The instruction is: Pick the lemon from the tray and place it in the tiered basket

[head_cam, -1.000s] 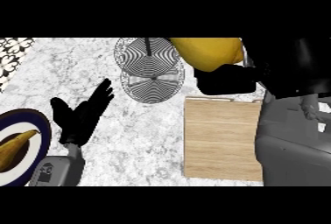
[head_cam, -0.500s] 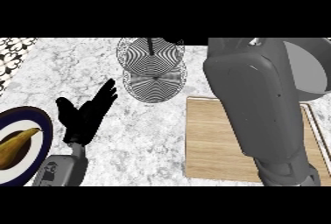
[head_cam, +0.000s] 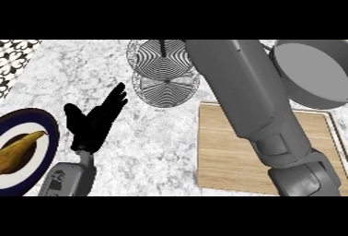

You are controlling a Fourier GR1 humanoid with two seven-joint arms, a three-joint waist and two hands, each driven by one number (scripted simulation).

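Your right forearm (head_cam: 252, 101) is crossing the view from lower right up toward the tiered basket (head_cam: 163, 73), hiding its own hand, so you cannot tell whether the lemon is being carried or where it is lying. The tray (head_cam: 224, 152) is showing bare wood beside that arm. Your left hand (head_cam: 95, 122) is resting released, fingers straight, on the bench (head_cam: 149, 147); the basket is lying up and to its right, near the fingertips. A plate (head_cam: 27, 152) holding a pear (head_cam: 17, 150) is sitting left of it.
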